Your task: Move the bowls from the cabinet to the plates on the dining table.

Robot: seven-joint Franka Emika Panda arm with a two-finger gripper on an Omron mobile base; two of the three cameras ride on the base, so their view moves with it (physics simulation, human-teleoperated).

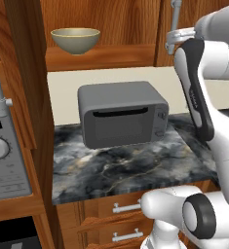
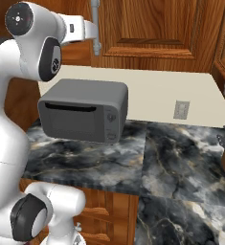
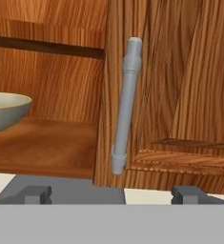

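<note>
Reddish-brown wooden wall cabinet (image 1: 111,22) with raised-panel doors: left compartment stands open, wooden shelf (image 1: 101,54) exposed; the right door (image 3: 180,95) is shut.

Small dark marbled stone counter (image 1: 130,165) over brown wooden drawers (image 1: 121,219) with short silver handles: sits below the cabinet. No dining table or plates to be seen from here, so delivery is judged a long way off.

Boxy grey toaster oven (image 1: 122,113): stands on the counter directly under the open shelf. Risk: an arm reaching low toward the shelf may knock its top.

Long silver bar handle (image 3: 125,105): mounted upright on the shut door's edge, right beside the open compartment. In the hand view it stands almost straight ahead. Risk: a forward push from this heading would likely meet the handle or door, not the shelf opening.

Small round grey-olive bowl (image 1: 75,40) with tan inside and pale yellowish rim: upright on the shelf, well left of the handle; cut by the left edge in the hand view. Only one bowl can be made out. Risk: a rim pinch taken off-centre could tip it or shove it back on the shelf.

Two-finger gripper (image 3: 111,194): fingers spread fully apart, nothing between them, near the cabinet's front, not yet lined up with the bowl.
</note>
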